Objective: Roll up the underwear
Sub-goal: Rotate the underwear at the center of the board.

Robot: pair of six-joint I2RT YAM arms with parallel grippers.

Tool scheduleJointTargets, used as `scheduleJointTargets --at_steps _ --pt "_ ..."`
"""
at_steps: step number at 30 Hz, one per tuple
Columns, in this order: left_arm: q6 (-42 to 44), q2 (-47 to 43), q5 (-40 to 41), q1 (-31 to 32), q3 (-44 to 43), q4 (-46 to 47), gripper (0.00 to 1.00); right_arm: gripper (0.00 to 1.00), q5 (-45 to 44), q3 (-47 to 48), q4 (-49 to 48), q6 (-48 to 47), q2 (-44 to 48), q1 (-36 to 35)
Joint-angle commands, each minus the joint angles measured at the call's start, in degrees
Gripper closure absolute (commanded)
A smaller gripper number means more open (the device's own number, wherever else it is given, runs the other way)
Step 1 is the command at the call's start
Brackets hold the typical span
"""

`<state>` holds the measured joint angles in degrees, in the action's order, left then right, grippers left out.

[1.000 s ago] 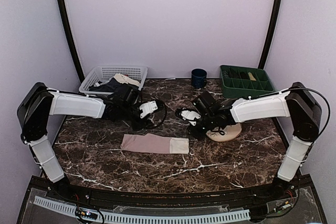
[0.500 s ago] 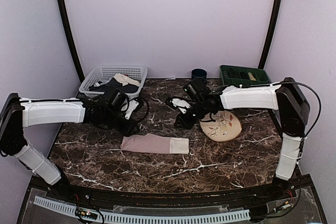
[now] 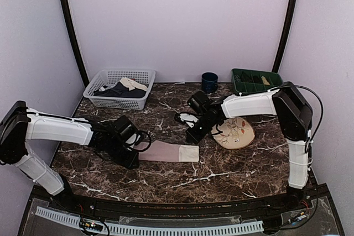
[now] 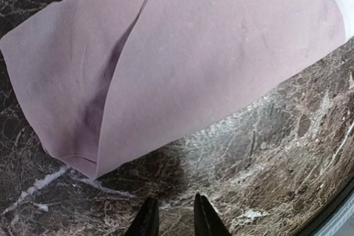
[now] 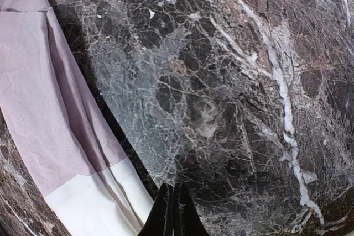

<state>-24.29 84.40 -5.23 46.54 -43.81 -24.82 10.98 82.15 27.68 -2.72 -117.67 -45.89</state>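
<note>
Dusty-pink soft-fabric briefs (image 3: pixel 166 151) with a wide cream waistband were seen lying folded into a long, flat strip near the middle of the dark brown marble-patterned table (image 3: pixel 221 176). The cream band was at the strip's right end.

The left gripper (image 4: pixel 175 220) was held low over bare tabletop just beside the pink left end of the strip. Its jaws were set a narrow gap apart, with only marble seen between them. The right gripper (image 5: pixel 172 214) was placed over the table near the cream end, with its two fingers pressed together and nothing clasped. Whether its tips touched the tabletop could not be told.

A round cream plate with a leafy pattern (image 3: pixel 238 132) was seen just to the right of the right gripper, well apart from the briefs. At the far left of the table a white plastic lattice basket (image 3: pixel 119 72) was seen, in which a dark navy garment (image 3: pixel 115 90) and a plain beige cloth (image 3: pixel 133 84) were laid. A dark blue cup (image 3: pixel 209 81) and a green compartment tray (image 3: pixel 257 73) were set along the far edge.
</note>
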Motion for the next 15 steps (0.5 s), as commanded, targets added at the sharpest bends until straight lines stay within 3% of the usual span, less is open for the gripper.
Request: scheduleJointTargets --at_steps 1,15 --pt "0.1 3.5 3.6 0.2 -2.3 -1.2 0.75 0.99 -1.7 -1.4 0.9 -0.8 -1.7 -0.8" --pt "11.3 13.5 6.2 -7.4 -10.6 1.8 0.79 1.00 2.0 -13.5 -0.5 1.2 4.6 -4.4"
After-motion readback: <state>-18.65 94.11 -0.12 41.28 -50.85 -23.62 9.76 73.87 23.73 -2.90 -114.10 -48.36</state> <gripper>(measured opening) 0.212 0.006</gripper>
